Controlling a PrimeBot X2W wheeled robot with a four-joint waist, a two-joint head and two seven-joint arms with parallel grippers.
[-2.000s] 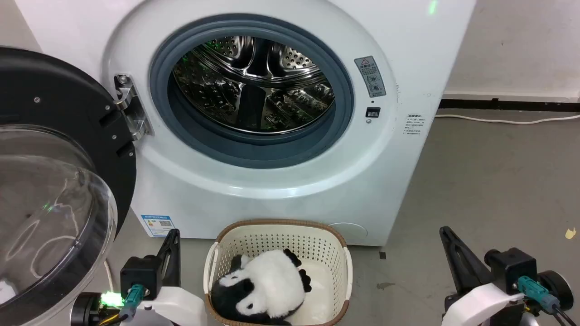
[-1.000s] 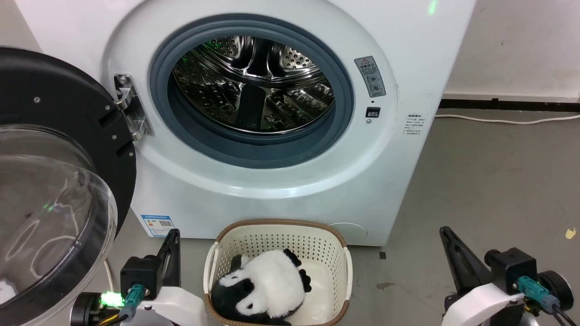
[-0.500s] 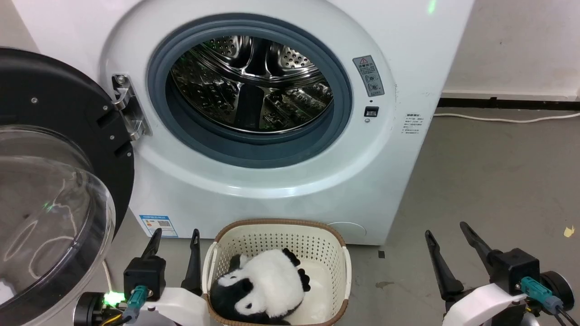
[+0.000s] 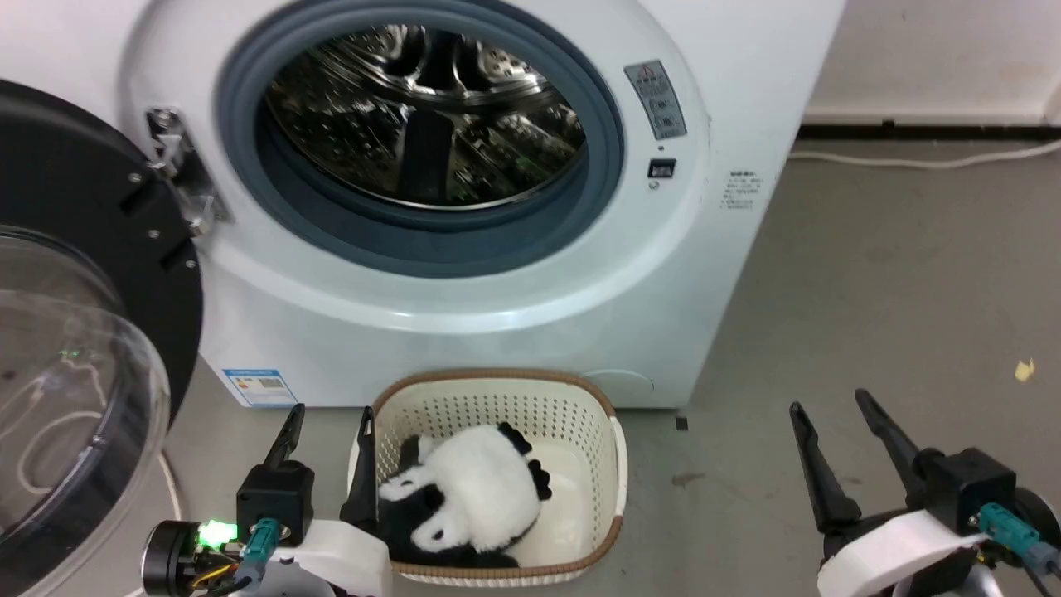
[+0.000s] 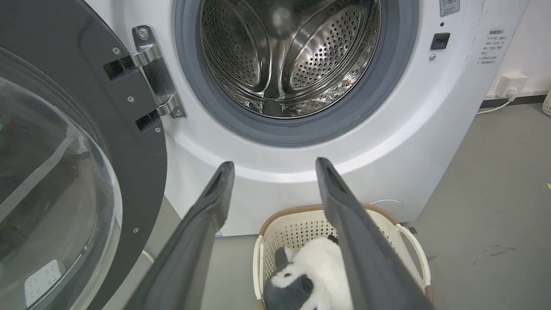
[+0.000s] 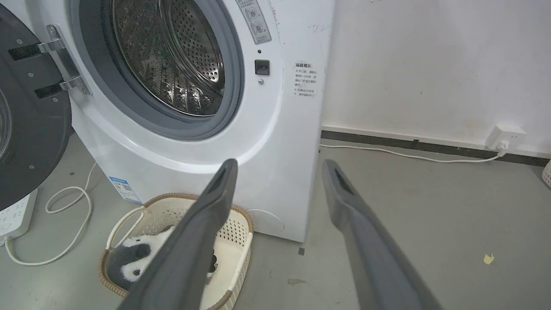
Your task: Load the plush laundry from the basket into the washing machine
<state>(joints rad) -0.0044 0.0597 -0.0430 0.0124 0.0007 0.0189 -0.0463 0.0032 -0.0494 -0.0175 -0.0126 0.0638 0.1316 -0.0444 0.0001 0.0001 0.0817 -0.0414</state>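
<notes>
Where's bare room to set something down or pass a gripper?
Bare floor between the basket and the right gripper, right of the washing machine. Drum is empty. Left is crowded: open door, left gripper beside the basket rim, power strip.

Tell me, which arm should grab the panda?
Left, probably. The left gripper is open right beside the basket holding the panda; the right gripper is off to the side over the floor.

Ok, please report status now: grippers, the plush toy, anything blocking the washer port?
Left gripper open, empty, left of basket. Right gripper open, empty. Plush laundry lying in basket, untouched. Washing machine door open, port unobstructed.
</notes>
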